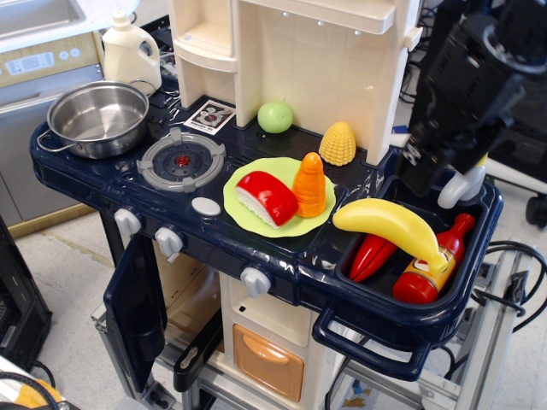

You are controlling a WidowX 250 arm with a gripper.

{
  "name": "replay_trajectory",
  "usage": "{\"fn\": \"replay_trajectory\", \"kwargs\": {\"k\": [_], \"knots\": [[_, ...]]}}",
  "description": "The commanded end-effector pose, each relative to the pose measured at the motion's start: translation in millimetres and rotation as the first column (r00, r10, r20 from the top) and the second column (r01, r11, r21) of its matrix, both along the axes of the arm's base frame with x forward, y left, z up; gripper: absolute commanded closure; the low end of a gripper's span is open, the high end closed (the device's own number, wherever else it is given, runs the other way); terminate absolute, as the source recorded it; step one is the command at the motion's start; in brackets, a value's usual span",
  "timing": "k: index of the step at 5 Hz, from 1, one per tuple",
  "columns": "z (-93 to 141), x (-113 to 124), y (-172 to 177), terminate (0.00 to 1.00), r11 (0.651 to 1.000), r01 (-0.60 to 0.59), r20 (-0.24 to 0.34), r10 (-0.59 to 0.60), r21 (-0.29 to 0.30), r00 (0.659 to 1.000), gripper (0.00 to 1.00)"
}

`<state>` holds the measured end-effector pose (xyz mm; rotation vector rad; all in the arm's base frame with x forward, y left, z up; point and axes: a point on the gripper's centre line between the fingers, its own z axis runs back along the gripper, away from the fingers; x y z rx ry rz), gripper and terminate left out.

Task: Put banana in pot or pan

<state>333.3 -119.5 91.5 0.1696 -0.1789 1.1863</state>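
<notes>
- The step in hand looks like the approach: the gripper (425, 175) hangs at the right, just above the sink (479, 273), with nothing held. It is dark and blurred, so how far its jaws stand apart cannot be told.
- The banana (389, 224) lies across the sink's near left corner, resting on a red pepper (369, 256) and a red bottle (432, 266).
- The pot (99, 118) sits empty at the far left of the counter (85, 171), well apart from the banana.
- Next, I judge, the arm must come down onto the banana's middle, close, lift clear of the sink, then carry it left past the green plate (248, 218) and the burner (181, 160).
- The counter is a dark blue toy kitchen; a pale floor and lab equipment lie around it.
</notes>
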Motion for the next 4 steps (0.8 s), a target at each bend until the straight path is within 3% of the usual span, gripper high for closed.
{"fn": "replay_trajectory", "kwargs": {"k": [1,3,4], "knots": [[-14.9,5.2,4.5,0.0,0.998,-0.016,0.085,0.022,-0.064,0.996,0.0],[-59.7,6.8,18.6,0.0,0.992,-0.023,0.117,0.038,-0.126,0.992,0.0],[-57.3,9.9,17.9,0.0,0.989,-0.083,0.087,0.094,-0.12,0.992,1.0]]}}
